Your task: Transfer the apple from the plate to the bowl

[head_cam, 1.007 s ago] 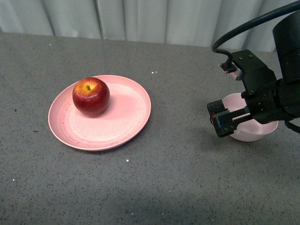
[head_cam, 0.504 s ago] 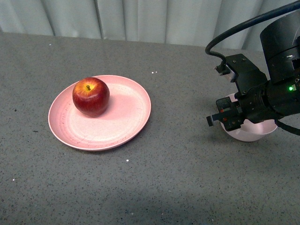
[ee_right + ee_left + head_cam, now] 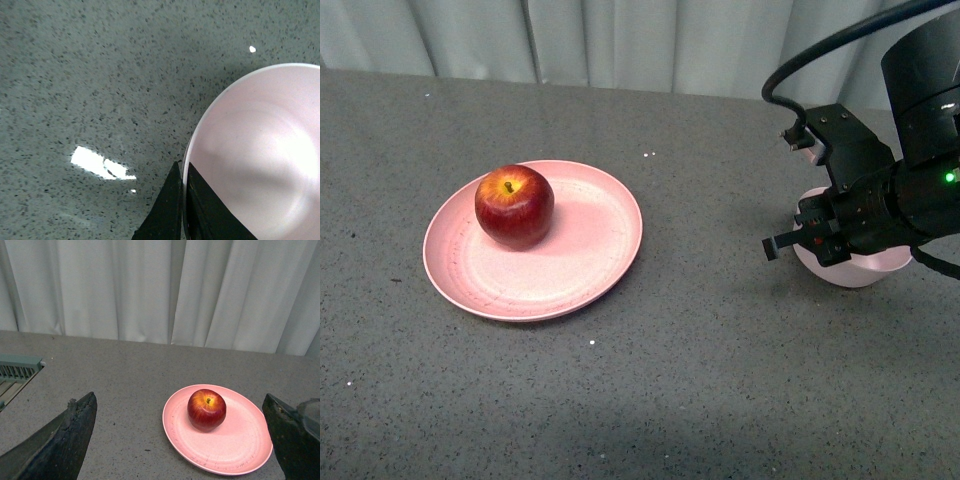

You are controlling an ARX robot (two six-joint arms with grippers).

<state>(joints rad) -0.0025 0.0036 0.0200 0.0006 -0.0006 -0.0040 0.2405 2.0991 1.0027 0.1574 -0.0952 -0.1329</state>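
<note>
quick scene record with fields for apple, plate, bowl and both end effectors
apple: upright on the plate, untouched
plate: holds only the apple
bowl: apart from the plate, nothing seen inside
left end effector: open, empty
right end effector: shut on the bowl's rim

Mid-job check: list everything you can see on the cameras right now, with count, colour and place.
apple: 1, dark red with a yellow patch at the stem, on the plate's far-left part.
plate: 1, salmon pink, on the table left of centre.
bowl: 1, pale pink, far right, partly hidden by the right gripper.
table: 1, grey speckled, under everything.
curtain: 1, pale grey, behind the table.
slatted green object: 1, seen only in the left wrist view; unclear what it is.
left gripper: 1, black, open, facing the plate.
right gripper: 1, black, closed on the bowl's rim.
</note>
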